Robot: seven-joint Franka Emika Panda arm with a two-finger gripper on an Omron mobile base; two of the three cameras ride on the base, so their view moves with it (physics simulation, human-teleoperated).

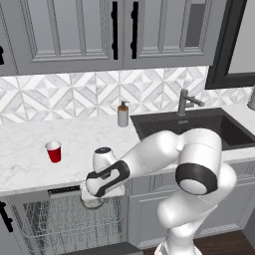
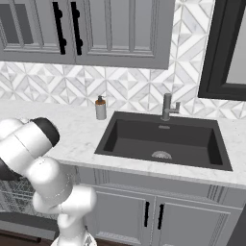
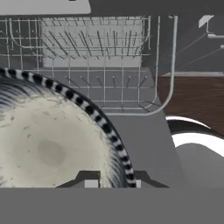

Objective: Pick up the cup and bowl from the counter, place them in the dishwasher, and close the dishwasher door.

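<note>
a white robot arm reaches down over the front edge of the counter point(image 1: 30, 164), its gripper point(image 3: 113, 183) clamped on the rim of the bowl point(image 3: 48, 140), which hangs just above the pale wire racks point(image 1: 64, 221) of the open dishwasher point(image 1: 60, 219). seen from the hand, the bowl has a pale speckled inside and a black-and-white striped rim, with the racks beyond it. the red cup point(image 1: 54, 151) stands upright on the counter, well left of the soap bottle point(image 1: 123, 114) and the dark sink point(image 2: 163, 139).

soap btl point(image 2: 100, 108) on counter point(image 2: 72, 129) | sink point(image 2: 163, 139) | faucet point(image 2: 167, 106) behind
</note>
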